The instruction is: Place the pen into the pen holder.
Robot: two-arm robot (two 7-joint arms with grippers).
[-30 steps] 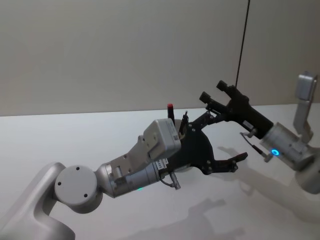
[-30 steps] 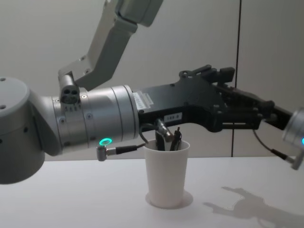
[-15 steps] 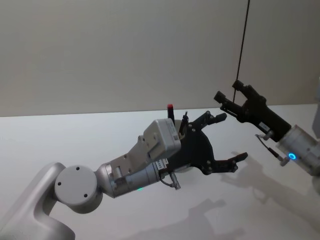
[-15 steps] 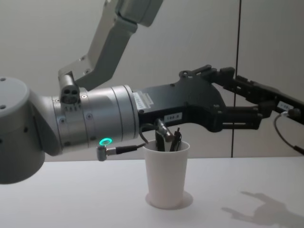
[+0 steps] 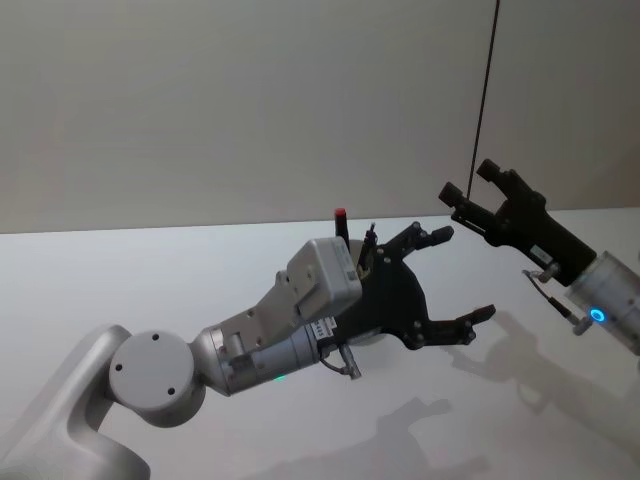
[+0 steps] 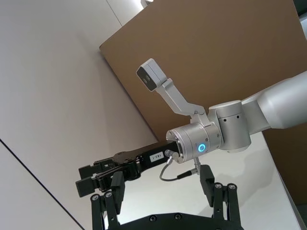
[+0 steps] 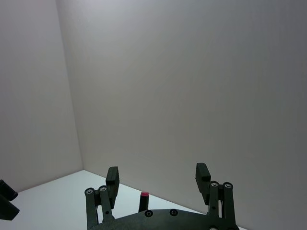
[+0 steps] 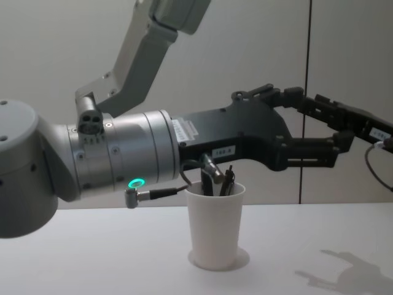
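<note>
Chest view: pen holder mid-table, left hand spread above it, right hand spread, well apart.

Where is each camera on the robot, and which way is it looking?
Head view: high up, looking down at the table; left gripper and right gripper show.
Chest view: lower, looking across at the pen holder holding pens; the left arm crosses above it.
Left wrist view: on the left arm, looking past its own gripper at the right gripper.
Right wrist view: on the right arm, facing the wall past its own gripper.
Head and chest views share both grippers.
</note>
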